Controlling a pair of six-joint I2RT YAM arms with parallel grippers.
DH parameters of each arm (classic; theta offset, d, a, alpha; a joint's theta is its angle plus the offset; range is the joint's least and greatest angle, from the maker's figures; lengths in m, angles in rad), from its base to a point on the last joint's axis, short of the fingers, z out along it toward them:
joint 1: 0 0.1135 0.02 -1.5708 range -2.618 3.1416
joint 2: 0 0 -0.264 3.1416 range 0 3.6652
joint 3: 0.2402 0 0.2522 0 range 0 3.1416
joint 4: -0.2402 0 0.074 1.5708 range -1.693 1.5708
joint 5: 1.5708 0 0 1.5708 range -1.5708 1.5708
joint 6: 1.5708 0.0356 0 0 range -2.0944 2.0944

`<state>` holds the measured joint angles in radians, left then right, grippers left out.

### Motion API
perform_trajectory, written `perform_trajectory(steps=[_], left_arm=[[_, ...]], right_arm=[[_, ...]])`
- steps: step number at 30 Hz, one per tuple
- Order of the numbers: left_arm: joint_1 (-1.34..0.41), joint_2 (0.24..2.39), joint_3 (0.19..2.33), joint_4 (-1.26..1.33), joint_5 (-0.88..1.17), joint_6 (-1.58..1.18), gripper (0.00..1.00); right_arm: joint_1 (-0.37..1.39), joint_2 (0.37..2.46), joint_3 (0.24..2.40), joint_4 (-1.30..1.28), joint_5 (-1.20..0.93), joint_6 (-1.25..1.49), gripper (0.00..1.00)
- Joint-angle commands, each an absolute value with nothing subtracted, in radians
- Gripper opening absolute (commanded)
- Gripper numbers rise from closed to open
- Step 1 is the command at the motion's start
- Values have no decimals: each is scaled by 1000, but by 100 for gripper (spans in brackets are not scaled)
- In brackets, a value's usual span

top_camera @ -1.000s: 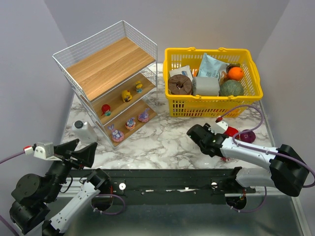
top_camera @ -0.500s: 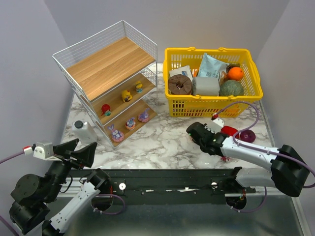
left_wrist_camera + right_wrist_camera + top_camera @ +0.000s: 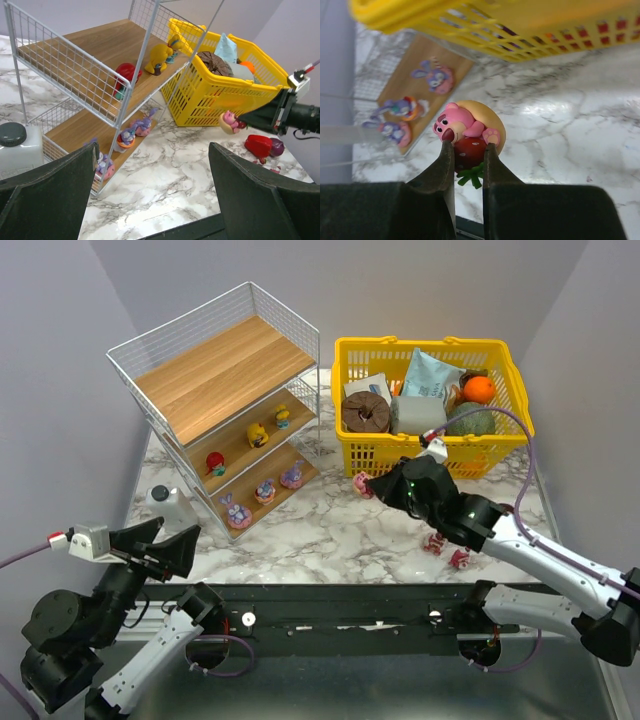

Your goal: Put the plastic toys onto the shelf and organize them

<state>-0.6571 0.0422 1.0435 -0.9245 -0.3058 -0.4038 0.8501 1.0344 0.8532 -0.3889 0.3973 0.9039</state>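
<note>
Fingers (image 3: 441, 172) of right arm (image 3: 520, 540) pinch pink bear toy (image 3: 467, 127) near yellow basket (image 3: 530, 30).

Left arm (image 3: 150, 655) and right arm (image 3: 545, 552): white link shells, black joint housings. Left gripper (image 3: 168, 540) has broad black wedge fingers; right gripper (image 3: 467, 152) has broad black ones. Purple cable (image 3: 530, 455) trails each arm; white connector block (image 3: 88, 541), red-tipped, at each wrist.

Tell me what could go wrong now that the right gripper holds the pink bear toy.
The right gripper pinches the pink bear toy only by its strawberry base; it may slip out.
The bottom board of the shelf already holds three purple toys; setting down there may topple one.
</note>
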Motion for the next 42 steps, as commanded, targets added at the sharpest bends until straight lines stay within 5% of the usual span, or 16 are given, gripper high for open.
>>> perform_trajectory(steps=[1, 15, 28, 42], left_arm=[[-661, 66, 1055, -881, -238, -385, 99], [-661, 159, 1078, -772, 81, -302, 99], [-661, 250, 1180, -802, -72, -250, 99], [-661, 225, 1183, -831, -144, -265, 99]], right_arm=[[847, 1015, 1005, -348, 180, 755, 1], [871, 1206, 1443, -316, -152, 630, 1], [870, 1599, 2113, -560, 92, 598, 1], [870, 1703, 2213, -598, 170, 670, 7]])
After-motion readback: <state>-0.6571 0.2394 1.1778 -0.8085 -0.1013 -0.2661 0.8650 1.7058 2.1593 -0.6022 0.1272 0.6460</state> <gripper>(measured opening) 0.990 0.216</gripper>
